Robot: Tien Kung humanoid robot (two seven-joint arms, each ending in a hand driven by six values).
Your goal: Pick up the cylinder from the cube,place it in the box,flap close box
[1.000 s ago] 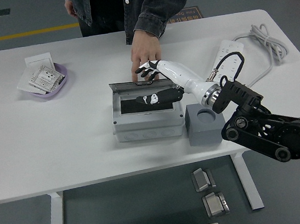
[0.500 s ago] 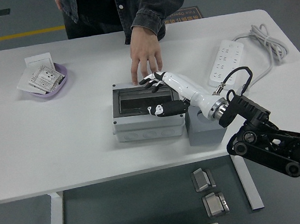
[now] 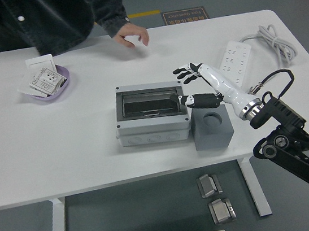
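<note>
A grey box (image 3: 152,116) stands mid-table with its dark see-through flap shut flat over the top. The cylinder is not visible. A grey cube (image 3: 212,128) with an empty round hole stands against the box's right side. My right hand (image 3: 189,86) is open with its fingers spread, hovering just right of the box's right edge and above the cube, holding nothing. The left arm is out of view.
A person leans over the far left of the table, one hand (image 3: 132,37) held in the air above it behind the box. A purple dish (image 3: 46,84) with paper packets sits far left. A white power strip (image 3: 235,63) and cable lie far right.
The box flap went from open to shut. My right hand drew back right off the box. The person's hand let go of the flap and moved back and left.
</note>
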